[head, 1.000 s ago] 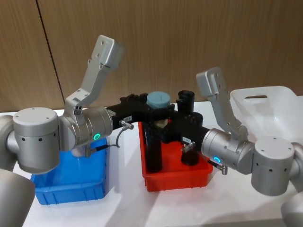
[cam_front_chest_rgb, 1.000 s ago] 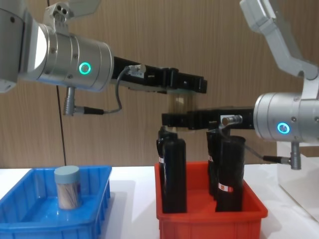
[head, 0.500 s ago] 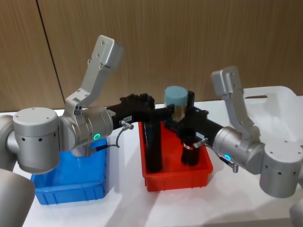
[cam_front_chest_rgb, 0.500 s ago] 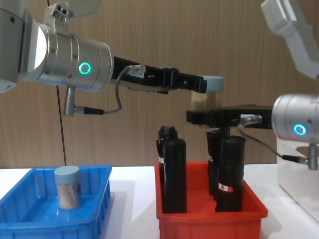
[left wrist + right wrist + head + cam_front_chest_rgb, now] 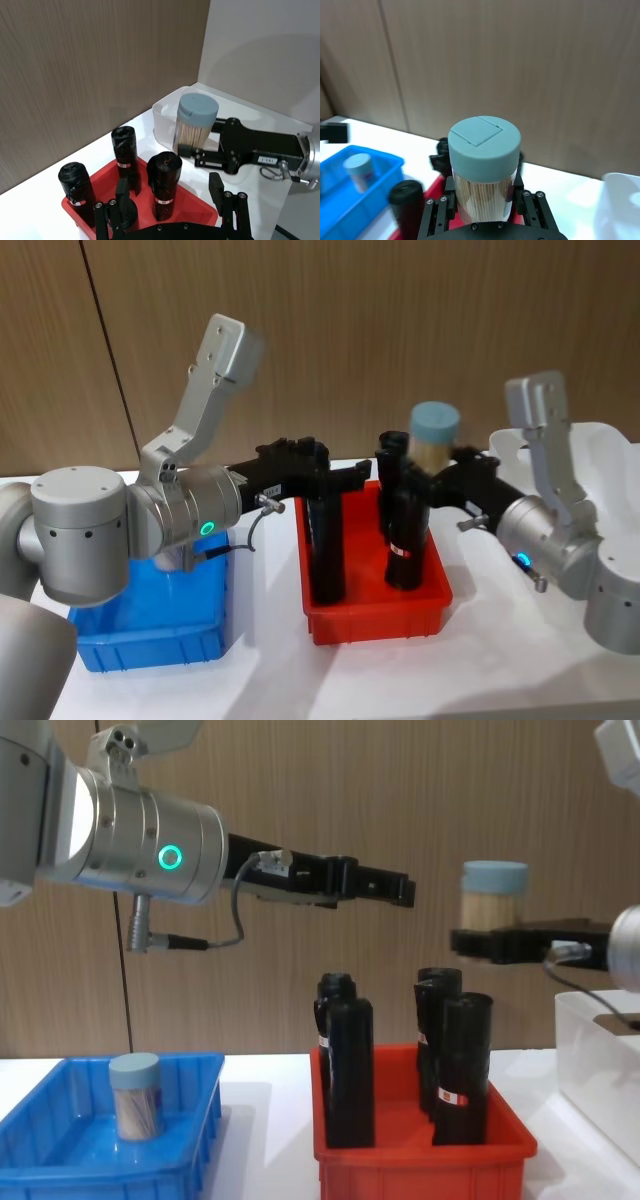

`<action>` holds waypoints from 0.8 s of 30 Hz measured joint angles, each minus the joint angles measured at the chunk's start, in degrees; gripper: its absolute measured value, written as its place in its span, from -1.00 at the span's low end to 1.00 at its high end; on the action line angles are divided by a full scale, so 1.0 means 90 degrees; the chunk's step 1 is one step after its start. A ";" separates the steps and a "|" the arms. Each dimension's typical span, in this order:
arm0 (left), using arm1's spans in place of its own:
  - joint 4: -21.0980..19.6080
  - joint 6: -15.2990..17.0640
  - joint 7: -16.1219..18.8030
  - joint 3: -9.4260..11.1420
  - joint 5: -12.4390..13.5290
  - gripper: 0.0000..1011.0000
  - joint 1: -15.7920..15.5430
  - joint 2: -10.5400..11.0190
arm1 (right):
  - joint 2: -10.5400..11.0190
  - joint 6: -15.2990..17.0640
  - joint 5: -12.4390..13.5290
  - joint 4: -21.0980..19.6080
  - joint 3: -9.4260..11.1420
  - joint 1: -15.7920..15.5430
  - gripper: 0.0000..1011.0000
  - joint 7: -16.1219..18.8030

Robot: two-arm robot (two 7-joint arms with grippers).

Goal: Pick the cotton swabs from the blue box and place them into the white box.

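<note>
Standing upright in the right tool [image 5: 432,475], a cotton swab tub [image 5: 435,438] is held high above the desk [image 5: 270,670]. The tool is clamped on the lower part of the tub's clear wall, with one black finger pressed to each side.

The tub is seen as a small clear cylinder, packed with whitish-tan sticks set on end and capped by a pale grey-blue round lid. From the right wrist camera a square flap can be made out in the lid's flat top.

In the chest view the tub is carried above the black bottles [image 5: 350,1070] at the 3 o'clock end of the red bin [image 5: 415,1165]. It is just short of the white box [image 5: 590,1060], which is set on the desk at 3 o'clock from that bin.

The left tool [image 5: 408,890] is stretched out level above the red bin, at 9 o'clock from the held tub and well apart from it. Its fingers [image 5: 216,186] are spread wide, and nothing is gripped between them.

A second tub [image 5: 135,1095] of the same kind is left upright inside the blue box [image 5: 60,1160], which lies on the desk at 9 o'clock from the red bin.
</note>
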 joint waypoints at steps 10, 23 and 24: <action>0.0000 0.0000 -0.0001 0.0000 -0.0001 0.99 0.0000 0.0000 | 0.0178 -0.0149 -0.0072 0.0166 0.0262 0.0070 0.26 -0.0375; 0.0000 0.0000 -0.0001 0.0000 -0.0001 0.99 0.0000 0.0000 | 0.0383 -0.0189 -0.0212 0.0666 0.0607 0.0290 0.26 -0.0805; 0.0000 0.0000 -0.0001 0.0001 -0.0001 0.99 0.0000 0.0000 | 0.0400 -0.0180 -0.0227 0.0743 0.0638 0.0322 0.26 -0.0846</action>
